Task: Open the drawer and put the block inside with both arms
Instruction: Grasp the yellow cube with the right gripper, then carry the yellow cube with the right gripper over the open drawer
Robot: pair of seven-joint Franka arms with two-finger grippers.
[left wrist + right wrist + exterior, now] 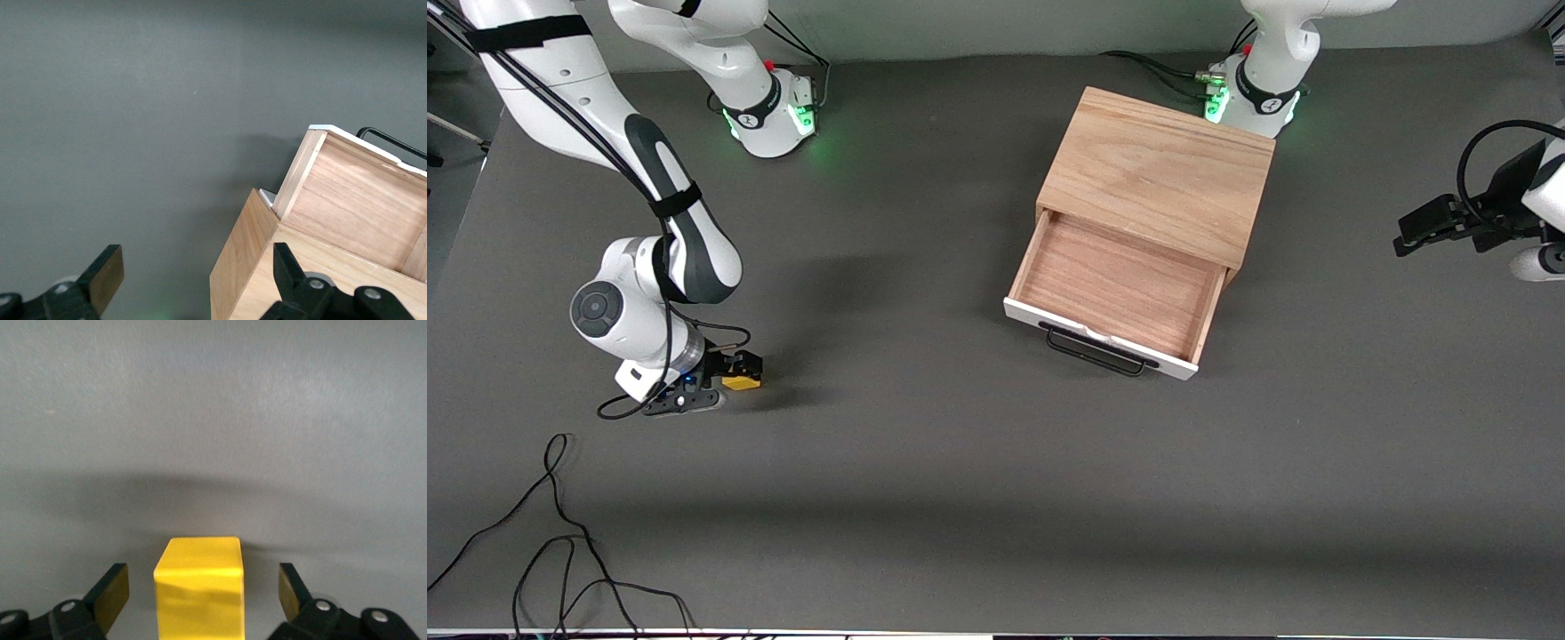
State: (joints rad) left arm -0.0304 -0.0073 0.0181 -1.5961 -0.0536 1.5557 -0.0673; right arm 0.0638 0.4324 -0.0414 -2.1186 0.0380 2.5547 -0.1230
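Straddling the block [199, 587] with wide jaws, untouching, the right gripper [725, 373] sits low at the right arm's table end, while the left gripper [193, 283] waits, spread wide, beside the open drawer [1116, 289].

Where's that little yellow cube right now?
The yellow cube sits on the table toward the right arm's end, between the open jaws of the right gripper, well away from the open drawer.
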